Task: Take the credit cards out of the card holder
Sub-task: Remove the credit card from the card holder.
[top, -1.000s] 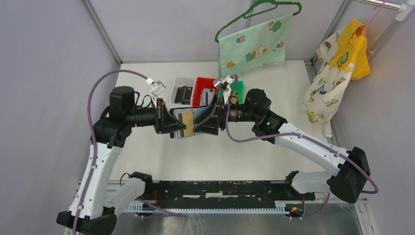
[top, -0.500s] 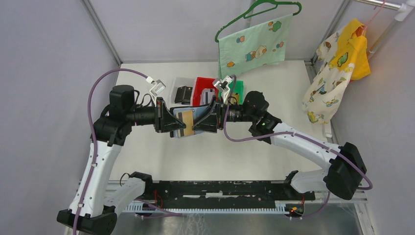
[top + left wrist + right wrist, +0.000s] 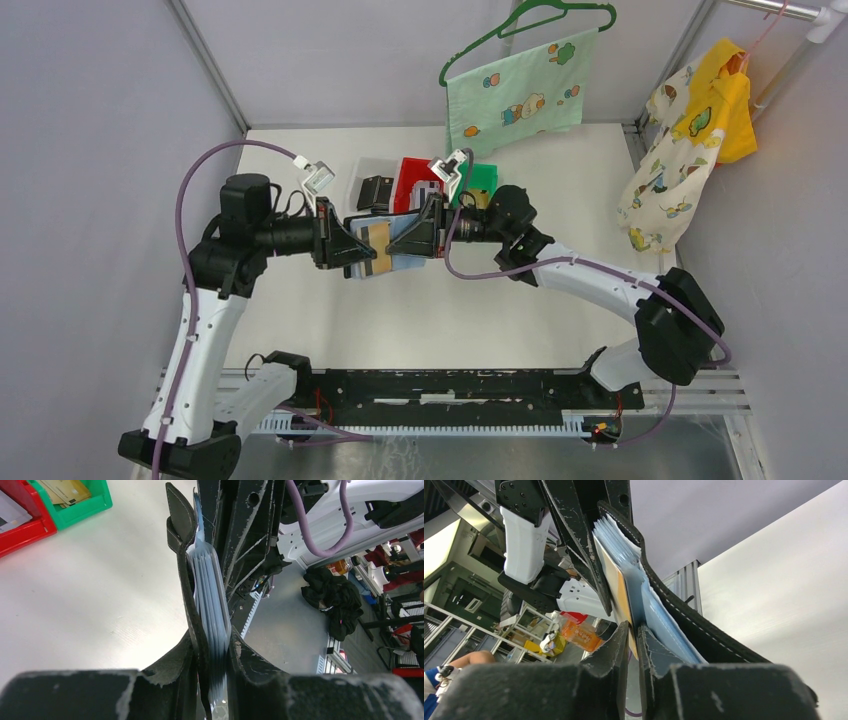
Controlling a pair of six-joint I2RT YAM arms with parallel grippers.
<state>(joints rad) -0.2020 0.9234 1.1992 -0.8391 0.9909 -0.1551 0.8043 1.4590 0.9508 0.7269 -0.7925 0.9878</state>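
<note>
Jaws of the left gripper (image 3: 212, 650) pinch one end of the black card holder (image 3: 181, 555), with its grey-blue pockets squeezed between them. Facing it, the right gripper (image 3: 633, 630) has jaws standing almost together on the other end of the holder, at a tan-gold credit card (image 3: 616, 582) in the pockets. Holder and card hang in the air between the two wrists. Bare table (image 3: 450, 310) lies open beneath and toward the bases. The red bin (image 3: 408, 172) and green bin (image 3: 486, 176) sit close behind.
</note>
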